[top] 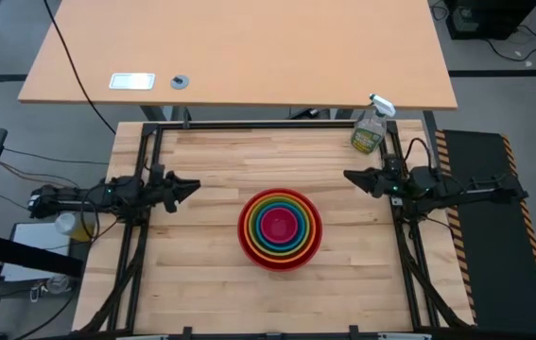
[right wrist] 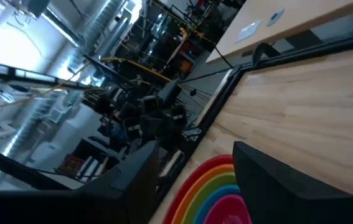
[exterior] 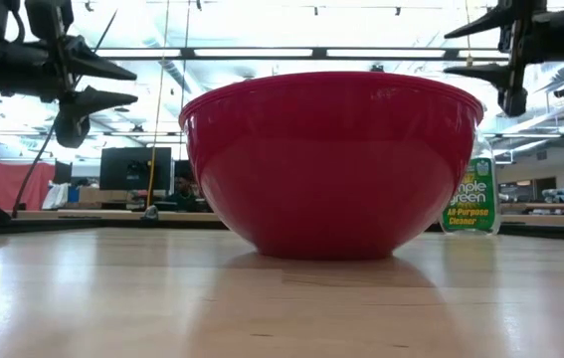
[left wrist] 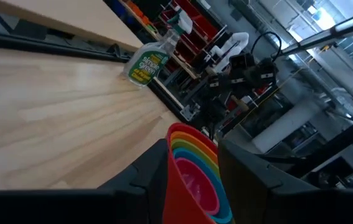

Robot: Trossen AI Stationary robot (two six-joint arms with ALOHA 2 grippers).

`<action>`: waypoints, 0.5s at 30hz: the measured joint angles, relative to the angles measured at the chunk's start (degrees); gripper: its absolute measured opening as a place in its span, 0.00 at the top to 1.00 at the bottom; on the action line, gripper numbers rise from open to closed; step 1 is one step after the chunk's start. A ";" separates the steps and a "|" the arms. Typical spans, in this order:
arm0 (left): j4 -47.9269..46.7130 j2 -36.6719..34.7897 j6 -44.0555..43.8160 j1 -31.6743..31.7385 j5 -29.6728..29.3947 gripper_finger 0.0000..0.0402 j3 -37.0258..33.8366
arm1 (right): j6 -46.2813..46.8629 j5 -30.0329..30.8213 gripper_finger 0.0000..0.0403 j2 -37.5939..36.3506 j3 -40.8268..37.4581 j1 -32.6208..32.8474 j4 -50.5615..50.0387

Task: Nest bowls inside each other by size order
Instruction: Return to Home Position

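The five bowls stand nested on the table's middle: the red bowl outermost, then orange, lime green, blue, and the magenta pink bowl innermost. The low view shows only the red bowl's wall, its base on the table. The stack also shows in the left wrist view and the right wrist view. My left gripper is open and empty above the table's left side. My right gripper is open and empty above the right side. Both are raised clear of the table.
A clear spray bottle with a green label stands at the table's far right corner, just beyond my right gripper. A second wooden table lies behind the black frame rail. Bare wood lies around the bowl stack.
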 joint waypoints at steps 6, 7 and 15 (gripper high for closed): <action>0.01 -2.30 -1.41 0.00 -0.01 0.65 -2.63 | 3.39 0.01 0.47 0.02 -5.77 0.00 7.77; -0.03 -2.64 -1.77 0.00 -0.02 0.65 -2.95 | 4.38 0.09 0.47 0.02 -6.95 0.00 9.11; 1.23 -3.62 -2.03 -0.04 0.15 0.65 -4.54 | 9.29 0.83 0.47 0.08 -15.97 0.00 22.09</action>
